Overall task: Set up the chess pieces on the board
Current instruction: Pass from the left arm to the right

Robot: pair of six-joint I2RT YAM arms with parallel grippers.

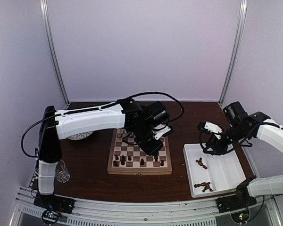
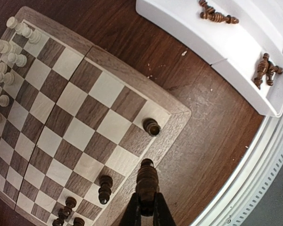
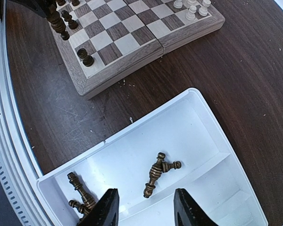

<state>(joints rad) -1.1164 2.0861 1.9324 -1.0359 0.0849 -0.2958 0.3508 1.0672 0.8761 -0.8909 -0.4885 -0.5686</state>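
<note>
Overall dk wood tbl [image 1: 92,172], pale walls [image 1: 146,47]

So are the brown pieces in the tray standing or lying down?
Lying down: the brown pieces rest sideways on the white tray.

The scene is enclosed by plain pale walls [image 1: 141,47], tinted faintly lilac, joined at the back corners by two slim metal posts [image 1: 54,52]. A dark brown wood-grain table [image 1: 89,165] is lit evenly, possibly from overhead. Its near edge is bounded by a ribbed aluminium rail [image 1: 146,207]
</note>
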